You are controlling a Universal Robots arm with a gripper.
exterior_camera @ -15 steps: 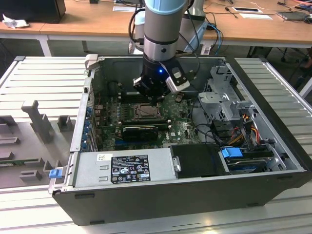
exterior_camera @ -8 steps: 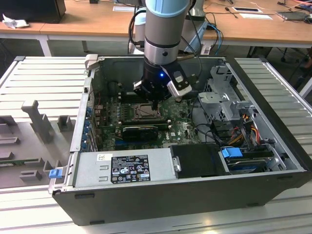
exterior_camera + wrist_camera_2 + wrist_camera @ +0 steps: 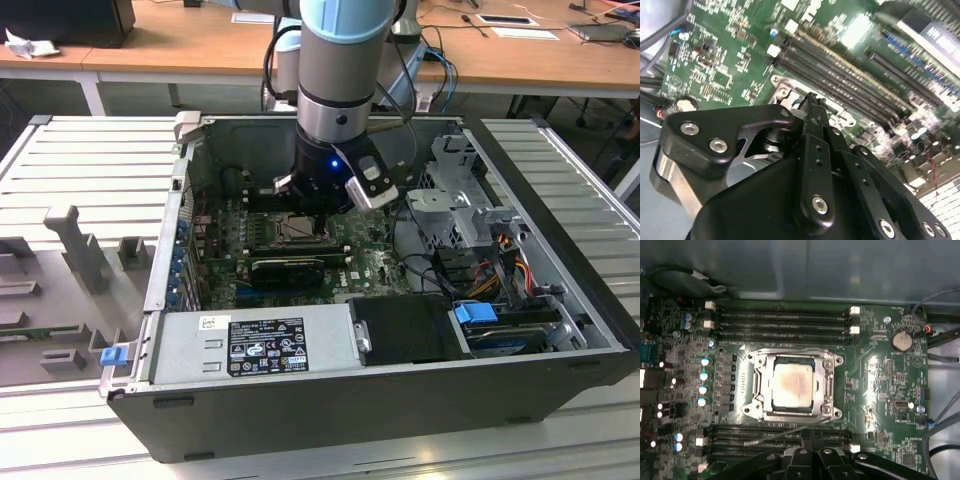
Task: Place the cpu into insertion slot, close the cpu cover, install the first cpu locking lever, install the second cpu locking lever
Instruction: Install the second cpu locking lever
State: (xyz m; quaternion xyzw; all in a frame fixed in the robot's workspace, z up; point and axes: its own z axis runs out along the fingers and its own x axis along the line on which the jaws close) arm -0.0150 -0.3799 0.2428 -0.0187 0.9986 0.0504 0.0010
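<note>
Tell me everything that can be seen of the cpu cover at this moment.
The cpu cover is a thin frame of silvery-grey metal with a large square window. In the first wrist view it lies flat, closed down over the socket, and the cpu shows through the window. Screws sit at the socket's corners. A thin wire lever runs slanted along one side, beside the frame. The gripper hangs near that side, not touching the cover.
</note>
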